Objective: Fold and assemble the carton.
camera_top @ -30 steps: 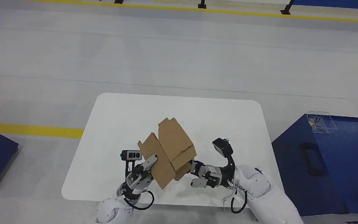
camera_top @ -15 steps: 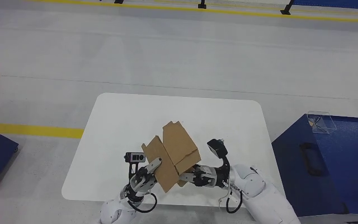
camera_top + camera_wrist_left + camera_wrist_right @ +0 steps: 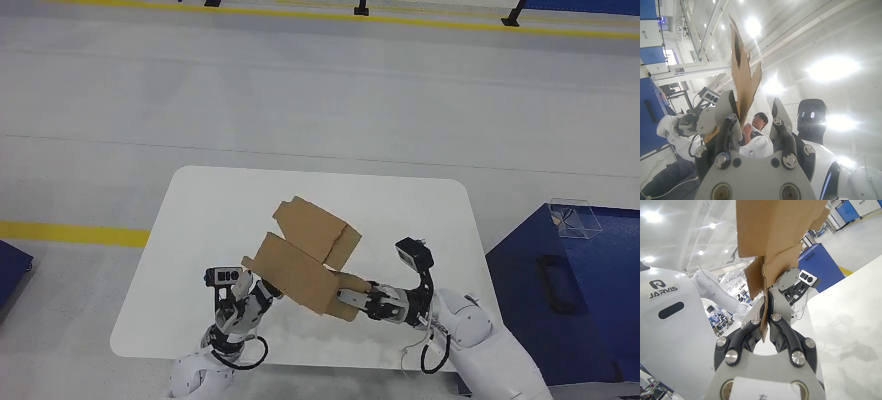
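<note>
Table point(image 3: 420, 210): white, beneath both my arms.

Carton point(image 3: 305, 255): in the air over the table's near half, not yet squared up, flaps splayed, slung between my two grippers.

Right gripper point(image 3: 767, 306): fingers pinched tight on a folded carton edge. This is my anchor.

Left gripper point(image 3: 752, 98): fingers spread wide and gripping nothing. One panel leans on the inner face of one finger point(image 3: 728, 106), and the other finger is clear of it.

Judgement: close the left on that panel near a crease, not out at a flap tip. Then ease the two grips apart so the walls open square. A hard pull risks tearing the ragged edge.
</note>
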You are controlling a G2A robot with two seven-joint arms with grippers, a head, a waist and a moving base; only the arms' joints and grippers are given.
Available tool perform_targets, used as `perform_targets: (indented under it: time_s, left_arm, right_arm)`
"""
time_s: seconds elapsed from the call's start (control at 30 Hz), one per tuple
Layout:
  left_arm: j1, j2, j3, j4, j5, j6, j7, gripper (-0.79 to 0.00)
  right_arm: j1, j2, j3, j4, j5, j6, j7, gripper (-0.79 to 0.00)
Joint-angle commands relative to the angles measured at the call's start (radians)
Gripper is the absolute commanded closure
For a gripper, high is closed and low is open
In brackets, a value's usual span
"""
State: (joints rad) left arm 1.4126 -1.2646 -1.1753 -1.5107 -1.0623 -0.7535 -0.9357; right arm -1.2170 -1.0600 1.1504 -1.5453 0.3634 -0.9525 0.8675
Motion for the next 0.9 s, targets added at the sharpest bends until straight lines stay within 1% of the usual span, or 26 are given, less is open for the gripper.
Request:
perform_targets:
  time_s: [0.0, 0.17, 0.3, 0.87]
  left_arm:
    - [0.001, 0.003, -0.035, 0.015, -0.022, 0.011, -0.002, -0.785]
    - [0.004, 0.01, -0.111, 0.05, -0.082, 0.04, -0.03, -0.785]
    - [0.005, 0.013, -0.142, 0.066, -0.088, 0.066, -0.069, -0.785]
    - [0.004, 0.013, -0.143, 0.067, -0.084, 0.073, -0.076, -0.785]
  right_arm:
    - [-0.015, 0.012, 0.04, -0.007, 0.031, 0.01, 0.01, 0.0]
    - [-0.06, 0.041, 0.131, -0.026, 0.119, 0.045, 0.045, 0.0]
    - [-0.078, 0.051, 0.158, -0.036, 0.164, 0.073, 0.073, 0.0]
    - [-0.078, 0.051, 0.158, -0.036, 0.164, 0.073, 0.073, 0.0]
